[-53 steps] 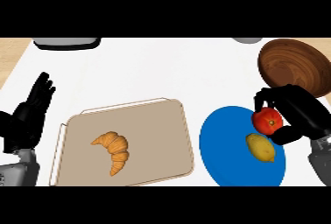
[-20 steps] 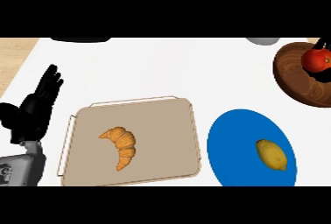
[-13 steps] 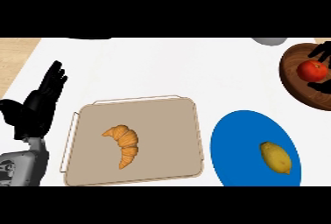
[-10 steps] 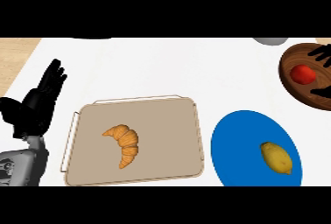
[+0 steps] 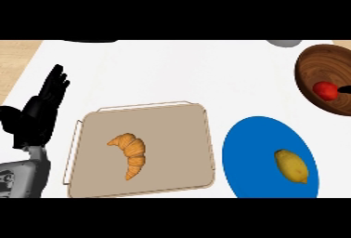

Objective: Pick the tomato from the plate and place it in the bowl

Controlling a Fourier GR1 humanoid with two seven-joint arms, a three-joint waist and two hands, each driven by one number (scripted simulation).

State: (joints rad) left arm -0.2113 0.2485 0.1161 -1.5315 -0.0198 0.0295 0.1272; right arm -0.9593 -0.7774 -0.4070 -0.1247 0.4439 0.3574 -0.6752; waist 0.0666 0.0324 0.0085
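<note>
The red tomato (image 5: 326, 90) lies inside the brown wooden bowl (image 5: 312, 69) at the far right of the head view. Only a black sliver of my right hand (image 5: 345, 89) shows at the right edge, just beside the tomato, and I cannot tell whether it touches it. The blue plate (image 5: 257, 148) sits in front of the bowl with a yellow lemon (image 5: 291, 165) on it. My left hand (image 5: 40, 111) rests open at the left edge, fingers up, away from everything.
A beige tray (image 5: 171, 139) with a croissant (image 5: 129, 153) lies left of the plate. A grey object (image 5: 284, 42) and a dark object (image 5: 89, 41) sit at the counter's far edge. Wooden surface borders the white counter at left.
My right hand has pulled back mostly out of view at the right edge, and the tomato now lies uncovered in the bowl. The left hand has not moved.
</note>
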